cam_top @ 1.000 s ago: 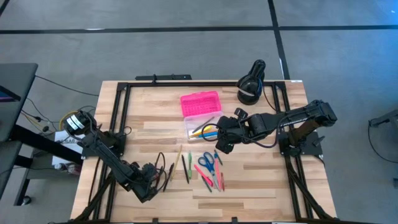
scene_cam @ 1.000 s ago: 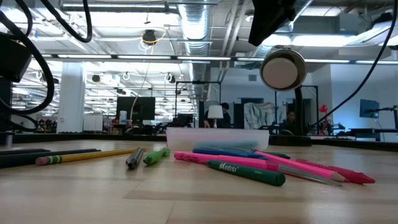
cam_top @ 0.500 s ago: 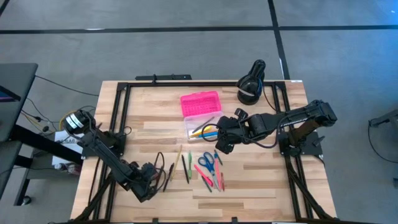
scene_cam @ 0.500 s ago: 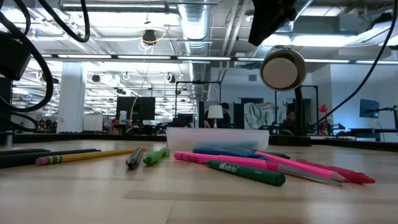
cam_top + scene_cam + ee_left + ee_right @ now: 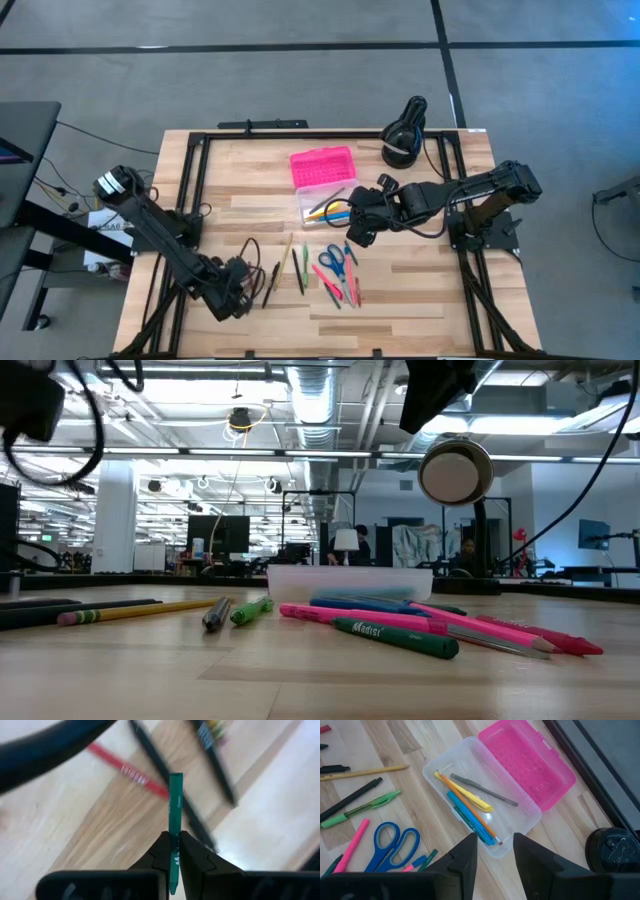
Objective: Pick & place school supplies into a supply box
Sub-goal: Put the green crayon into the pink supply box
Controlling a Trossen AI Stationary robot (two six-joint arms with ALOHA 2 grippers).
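The supply box lies open mid-table, its pink lid flat beside the clear base. The base holds yellow, orange and blue pens and a grey pencil. Loose pens and pencils and blue-handled scissors rest flat on the wood near the box. My left gripper is at the near-left of the table, shut on a green pen. My right gripper hovers open above the box's right end, touching nothing. My left gripper pinches the green pen between its two fingers, on the barrel. The pen lies along the fingers. One end sticks out forward past the fingertips and the other reaches back between them. It points out over a red pencil and dark pens on the wood.
A black lamp stands at the far-right corner, its head above the table. Black frame rails run along the table's edges. Pink and green markers and a yellow pencil lie in front of the box. Bare wood shows at the near edge.
My left arm has risen. Its elbow has swung up and toward the table's left, and its dark links have climbed at the low view's left side. The gripper has shifted slightly left at the near-left of the table. My right arm has kept still.
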